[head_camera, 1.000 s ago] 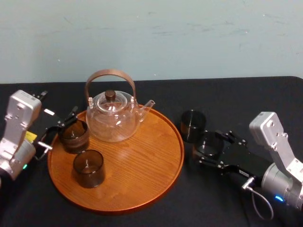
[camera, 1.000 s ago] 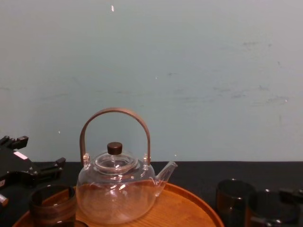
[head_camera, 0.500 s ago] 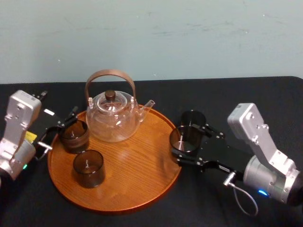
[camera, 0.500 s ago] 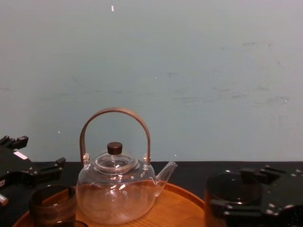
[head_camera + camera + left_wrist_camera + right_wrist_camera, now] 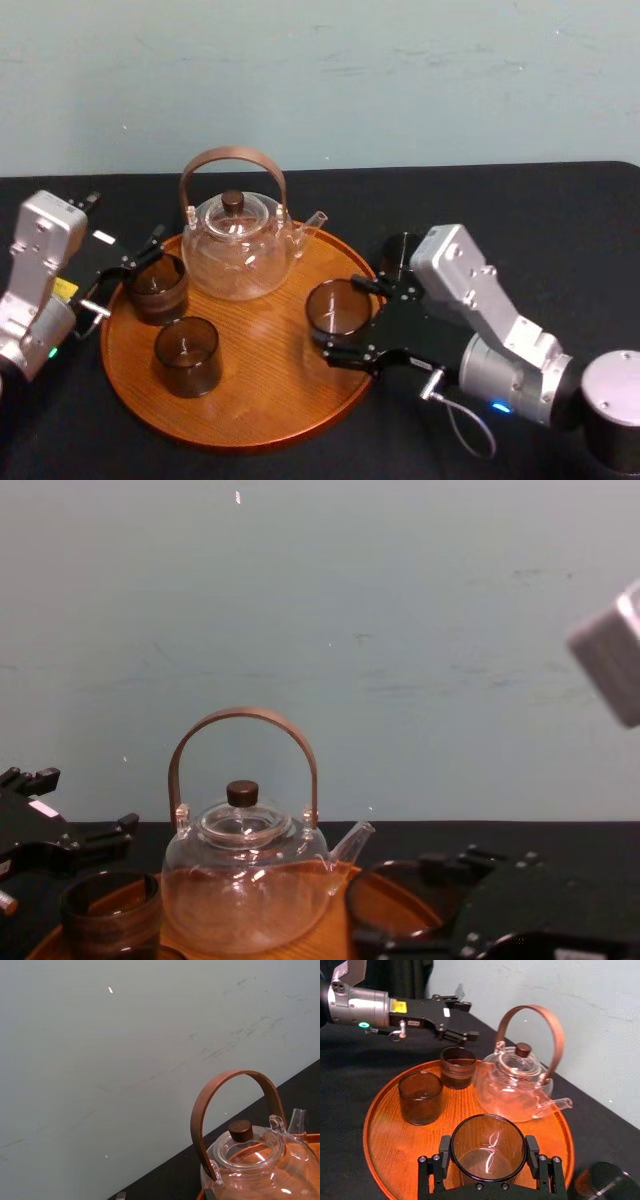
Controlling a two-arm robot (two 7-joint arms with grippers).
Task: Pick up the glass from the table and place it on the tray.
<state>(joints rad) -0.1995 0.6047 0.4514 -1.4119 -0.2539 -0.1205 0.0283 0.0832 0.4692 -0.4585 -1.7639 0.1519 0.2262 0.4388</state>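
Right gripper (image 5: 338, 318) clamped on glass (image 5: 338, 303), one finger each side. Glass held over right part of tray (image 5: 270, 385), near teapot (image 5: 238, 250) spout. Contact of base with tray cannot be told.

Risks as judged:
- Release from height: glass may be tipped or rolled toward rim.
- Push farther in: spout may be clipped.

Left gripper (image 5: 128, 272) spread, parked beside far glass (image 5: 157, 287).

Clamping is shown plainly in right wrist view. Spare glass (image 5: 400, 250) on table (image 5: 520, 210) is better placed in head view.

Silver-grey blocky wrist housings (image 5: 47, 232), black grippers; the left gripper (image 5: 138, 268) bears a yellow label (image 5: 65, 290), the right gripper (image 5: 338, 318) has a looping cable (image 5: 468, 432)
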